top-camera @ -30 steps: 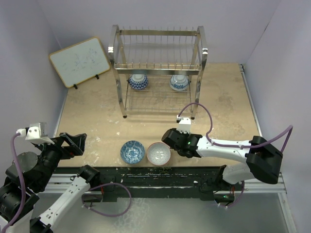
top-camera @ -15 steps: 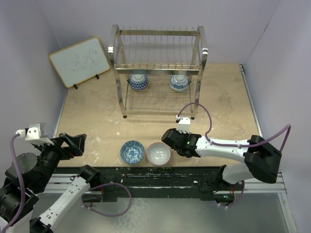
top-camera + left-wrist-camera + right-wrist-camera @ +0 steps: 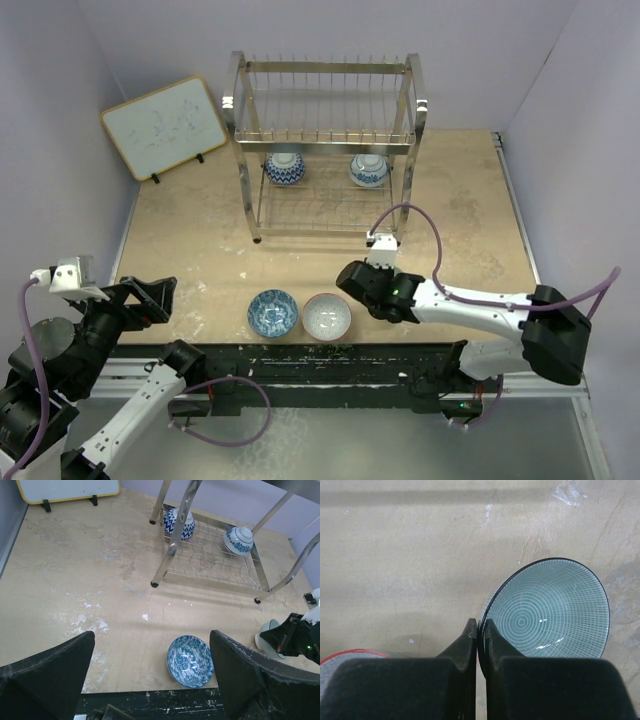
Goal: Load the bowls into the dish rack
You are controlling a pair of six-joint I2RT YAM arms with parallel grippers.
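Observation:
My right gripper is shut on the near left rim of the mint green bowl, which has fine white rings inside. In the top view the right gripper hides that bowl. A blue-patterned bowl and a pale bowl with a reddish rim sit side by side at the table's near edge. The silver wire dish rack stands at the back, with two blue-patterned bowls on its lower tier. My left gripper is open and empty at the near left.
A wood-framed whiteboard leans at the back left. In the left wrist view the blue bowl lies just inside the table's black front edge. The red rim of the pale bowl shows left of my right fingers.
My right arm has risen a little, and its gripper has just closed on the mint bowl. The left arm and the bowls on the table have not moved.

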